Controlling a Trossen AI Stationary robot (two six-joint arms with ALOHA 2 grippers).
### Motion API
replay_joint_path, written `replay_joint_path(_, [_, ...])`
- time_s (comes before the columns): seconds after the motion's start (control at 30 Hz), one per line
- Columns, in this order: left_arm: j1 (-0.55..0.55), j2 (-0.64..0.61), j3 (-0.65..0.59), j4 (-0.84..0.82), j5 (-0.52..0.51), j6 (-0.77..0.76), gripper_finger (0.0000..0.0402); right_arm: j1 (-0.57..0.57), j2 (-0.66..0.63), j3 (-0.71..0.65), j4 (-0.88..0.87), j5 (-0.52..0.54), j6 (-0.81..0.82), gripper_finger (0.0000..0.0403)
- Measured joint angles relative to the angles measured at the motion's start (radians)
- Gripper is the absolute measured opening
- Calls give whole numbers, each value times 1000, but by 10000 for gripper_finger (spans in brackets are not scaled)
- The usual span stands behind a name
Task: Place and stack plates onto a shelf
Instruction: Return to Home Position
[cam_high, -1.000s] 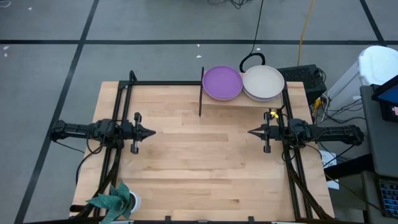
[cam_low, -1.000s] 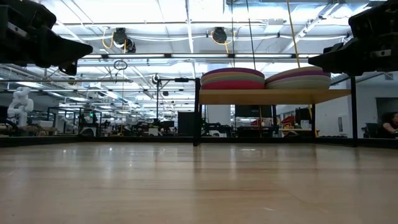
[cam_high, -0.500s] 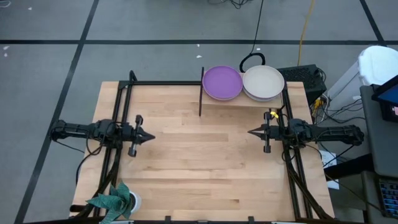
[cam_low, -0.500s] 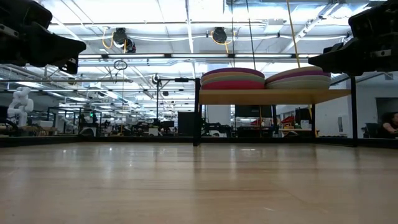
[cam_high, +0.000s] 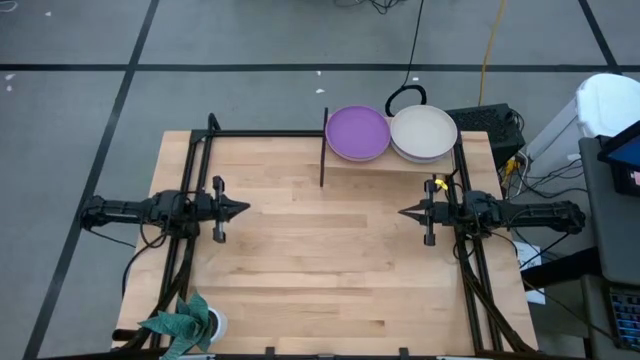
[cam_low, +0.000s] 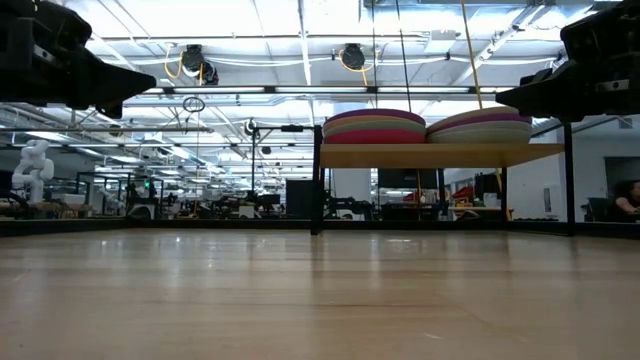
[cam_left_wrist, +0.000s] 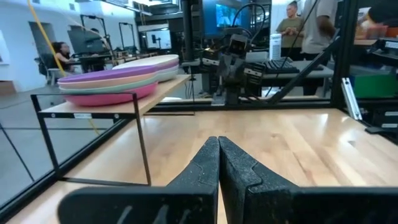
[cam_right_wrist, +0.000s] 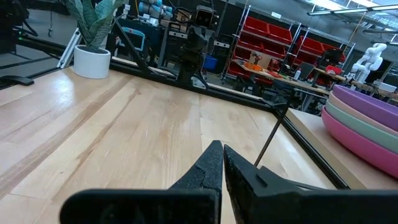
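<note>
left gripper (cam_high: 243, 208): fingers pressed together, empty, table (cam_high: 320, 270) left side
right gripper (cam_high: 403, 211): same, empty, right side
plates (cam_high: 357, 132): two stacks side by side on shelf (cam_low: 440, 155), far edge

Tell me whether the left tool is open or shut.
Shut. The left tool shows its two fingers pressed together, with nothing between them.

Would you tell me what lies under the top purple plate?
From above, the purple plate hides its stack. The left wrist view shows rims beneath: peach, mint green, then magenta, on the shelf.
</note>
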Motion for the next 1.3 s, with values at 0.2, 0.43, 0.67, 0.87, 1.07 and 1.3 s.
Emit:
replay_joint_path(0.2, [23,0,0,-6,112,-2,2,0,0,0,0,0,0,0])
replay_joint_path(0.43, [23,4,0,-15,132,-3,9,0,0,0,0,0,0,0])
replay_joint_path(0.67, [23,4,0,-14,131,-8,11,0,0,0,0,0,0,0])
replay_joint_path(0.87, [23,4,0,-14,131,-10,11,0,0,0,0,0,0,0])
replay_joint_path(1.07, [23,4,0,-14,131,-10,12,0,0,0,0,0,0,0])
replay_joint_path(1.3, [23,4,0,-14,130,-10,12,0,0,0,0,0,0,0])
